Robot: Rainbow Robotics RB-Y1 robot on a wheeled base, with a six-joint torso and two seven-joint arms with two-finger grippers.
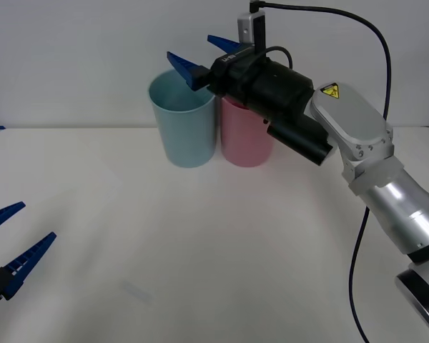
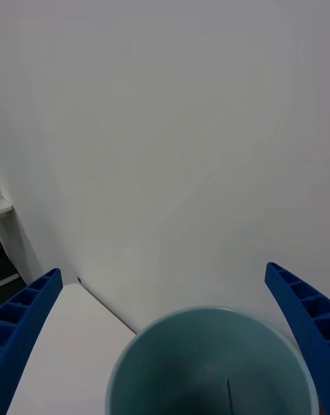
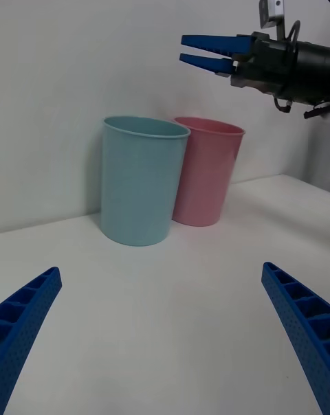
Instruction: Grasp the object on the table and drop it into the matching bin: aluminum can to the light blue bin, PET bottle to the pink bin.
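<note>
It looks like a robot test lab, though little of the room shows: a bare white table [image 1: 200,250] against a blank white wall, with two plain bins beneath the raised right gripper [image 1: 200,57].

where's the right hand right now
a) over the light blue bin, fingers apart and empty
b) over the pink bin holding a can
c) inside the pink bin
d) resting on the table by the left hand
a: the right hand hangs above the light blue bin with its fingers spread and nothing between them, the bin's mouth straight below in its wrist view.
</note>
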